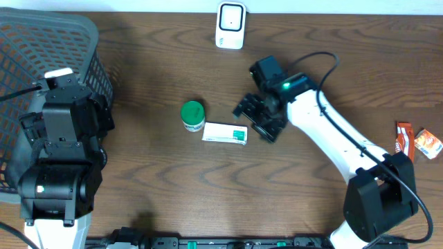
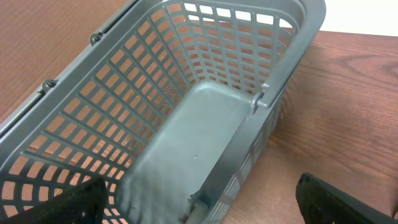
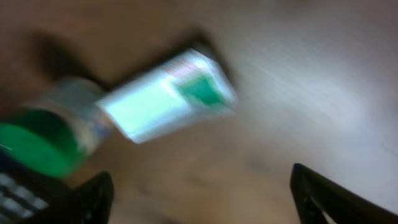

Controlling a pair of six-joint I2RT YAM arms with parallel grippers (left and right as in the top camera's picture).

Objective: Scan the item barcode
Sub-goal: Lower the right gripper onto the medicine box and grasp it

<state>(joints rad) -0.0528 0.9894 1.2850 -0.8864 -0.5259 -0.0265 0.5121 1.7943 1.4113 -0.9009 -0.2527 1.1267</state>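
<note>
At the bench's [image 1: 152, 187] left edge stands a grey basket [image 1: 69, 31] with nothing in it, and the left arm [image 1: 59, 159] hangs over its near side. The left gripper [image 2: 202, 199] is spread wide above the basket's floor, with nothing between its fingers. Near the middle of the bench a jar [image 1: 193, 115] with a green lid stands upright. Just right of it, and touching it at the base, a white box [image 1: 225, 133] with green print lies flat, its long side running toward the right edge. At the middle of the far edge, well apart from both, sits a white scanner [image 1: 230, 25]. The right gripper [image 1: 255, 116] is just beside the box's right end, pointed at it; its fingers are wide apart and grip nothing, and its own camera shows the box and jar only as a blur. Near the right edge lie two orange packets [image 1: 403, 136], close together.
</note>
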